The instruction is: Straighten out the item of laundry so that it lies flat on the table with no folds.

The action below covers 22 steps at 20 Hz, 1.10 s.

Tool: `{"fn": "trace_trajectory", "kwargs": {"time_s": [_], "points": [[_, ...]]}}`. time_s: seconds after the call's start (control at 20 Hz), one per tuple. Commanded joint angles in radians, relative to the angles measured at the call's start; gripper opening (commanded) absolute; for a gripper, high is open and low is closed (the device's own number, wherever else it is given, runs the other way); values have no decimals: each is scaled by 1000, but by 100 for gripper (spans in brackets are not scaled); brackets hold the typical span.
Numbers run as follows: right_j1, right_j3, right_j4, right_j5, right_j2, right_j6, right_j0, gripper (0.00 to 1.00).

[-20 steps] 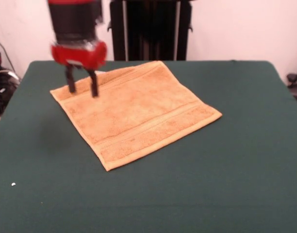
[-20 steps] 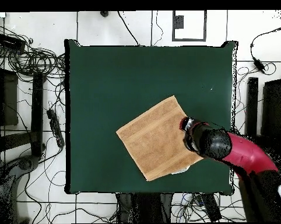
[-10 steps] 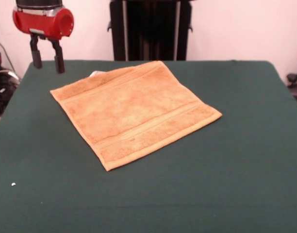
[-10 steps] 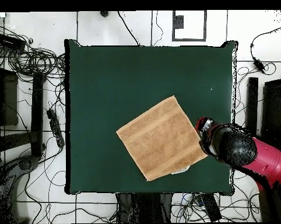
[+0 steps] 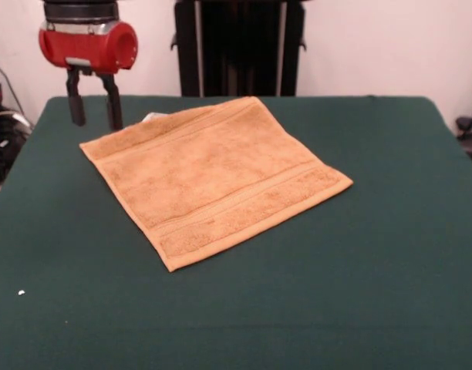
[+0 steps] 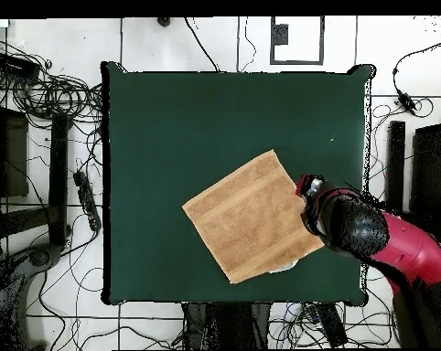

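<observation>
Towel (image 5: 213, 179): golden-tan terry square, spread open on the table and turned like a diamond, one corner pointing toward the camera in the front view; surface smooth across the middle, no raised fold seen there.

Stripes: woven band running parallel to the lower right edge in the front view, a second band near the opposite edge.

Tag (image 5: 151, 117): small white label peeking out at the far left edge of the cloth, just beside the claw; seen again in the overhead view as a pale scrap (image 6: 281, 268) under the towel's lower right edge.

Table (image 5: 390, 254): dark green felt-like top, far larger than the cloth; bare margin on every side of the towel.

Position from above: towel (image 6: 250, 217) lying right of centre, in the half nearer the robot's base, one corner close to the table's bottom edge.

Gripper (image 5: 93, 110): two dark fingers hanging straight down from a red wrist housing, spread apart with plain background between them, grasping nothing; tips raised above the table surface, just off the towel's far left corner.

Arm (image 6: 398, 247): red and black, reaching in from the lower right of the overhead view, its black head (image 6: 348, 224) poised over the table just beside the towel's right corner.

Floor: white tiles, tangled black cables (image 6: 50, 91) along the left side of the overhead view.
</observation>
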Motion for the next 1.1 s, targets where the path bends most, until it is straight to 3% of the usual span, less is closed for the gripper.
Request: {"fn": "trace_trajectory", "kwargs": {"time_s": [0.05,1.1], "points": [[126,102,71,-106,149,154,47,100],[334,20,102,-460,87,252,149,100]]}}
